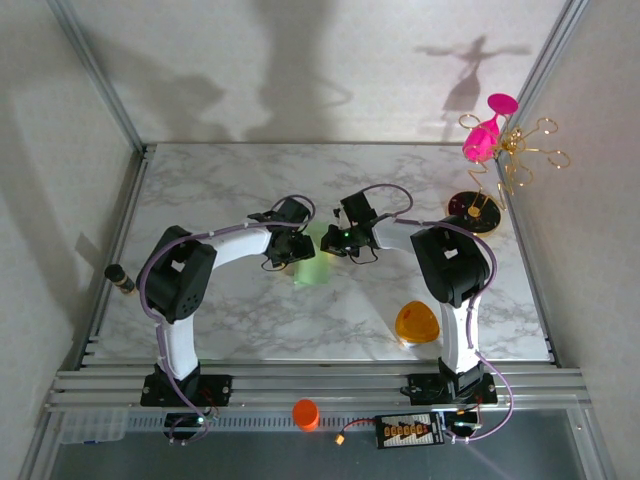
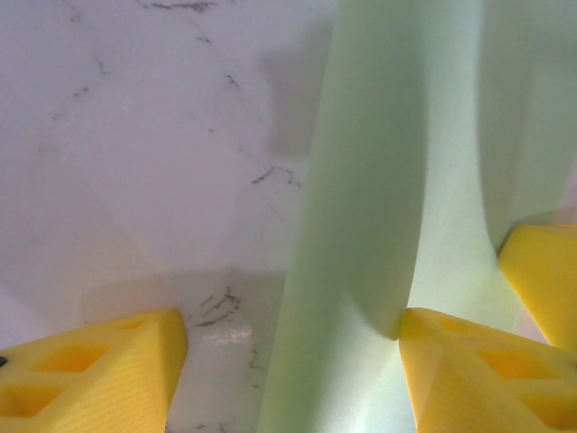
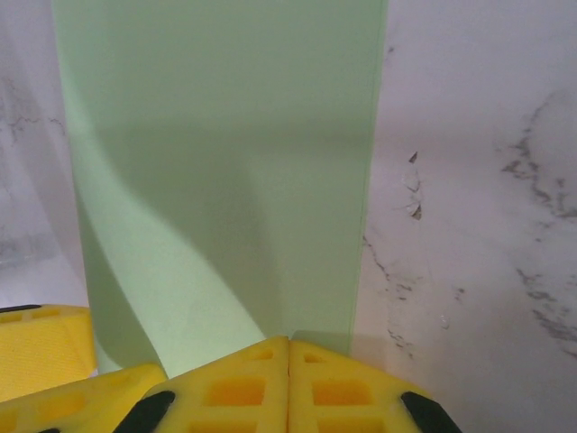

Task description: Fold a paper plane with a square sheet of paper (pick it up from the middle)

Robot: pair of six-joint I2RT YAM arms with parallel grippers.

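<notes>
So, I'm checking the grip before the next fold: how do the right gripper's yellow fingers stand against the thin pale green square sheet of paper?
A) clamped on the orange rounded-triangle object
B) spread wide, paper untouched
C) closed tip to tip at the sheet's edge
C: in the right wrist view the right gripper has its yellow fingers pressed together with no gap at the near edge of the square sheet of paper.

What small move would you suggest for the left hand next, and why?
Probably close the left hand gently on the green paper. It stands open, with the curled sheet partly between its fingers, while the right hand is shut on the sheet's edge. A second grip would likely steady it for creasing.
</notes>
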